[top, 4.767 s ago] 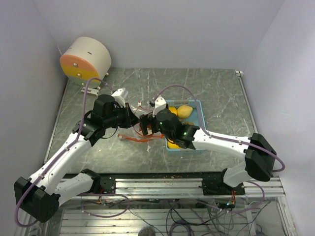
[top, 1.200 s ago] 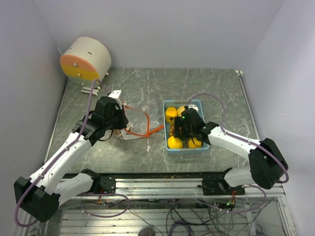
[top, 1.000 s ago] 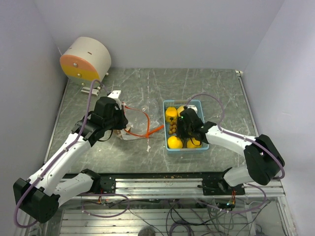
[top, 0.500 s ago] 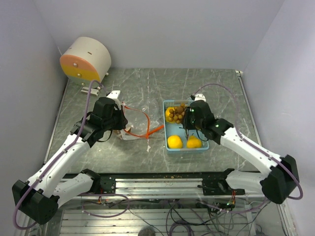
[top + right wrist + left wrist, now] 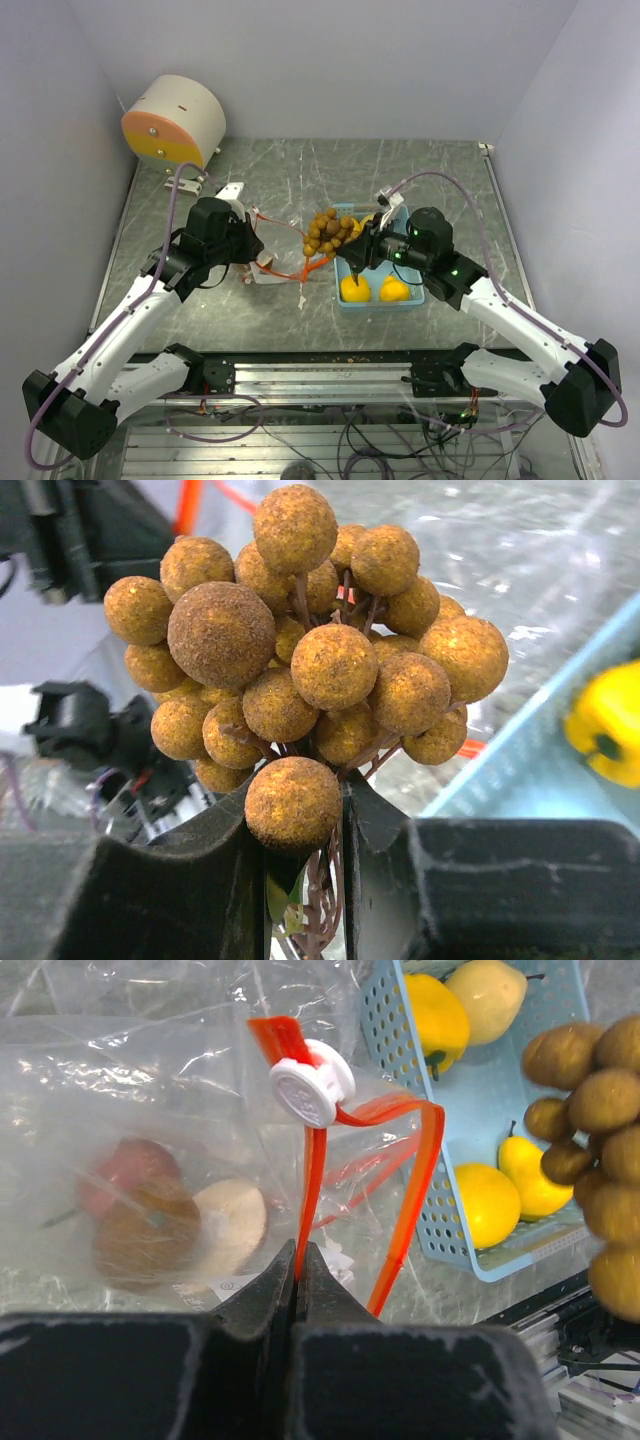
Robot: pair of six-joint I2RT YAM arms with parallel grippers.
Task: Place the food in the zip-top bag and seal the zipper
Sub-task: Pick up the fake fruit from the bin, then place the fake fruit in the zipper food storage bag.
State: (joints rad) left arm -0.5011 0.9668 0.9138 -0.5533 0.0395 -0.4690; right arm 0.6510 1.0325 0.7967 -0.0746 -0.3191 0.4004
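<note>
Light, probably brittle, the cluster (image 5: pixel 310 670) is gripped by its stems in the right claw (image 5: pixel 298 850); the zipper strip (image 5: pixel 310 1180) is pinched in the left claw (image 5: pixel 299 1265).

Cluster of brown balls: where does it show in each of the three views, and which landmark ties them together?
Top external: cluster of brown balls in mid-frame, beside the light blue tray's left rim.
Left wrist: at the right edge, partly cut off, in front of the tray.
Right wrist: fills the centre, stem between the fingers.
Shared landmark: the light blue tray.
</note>
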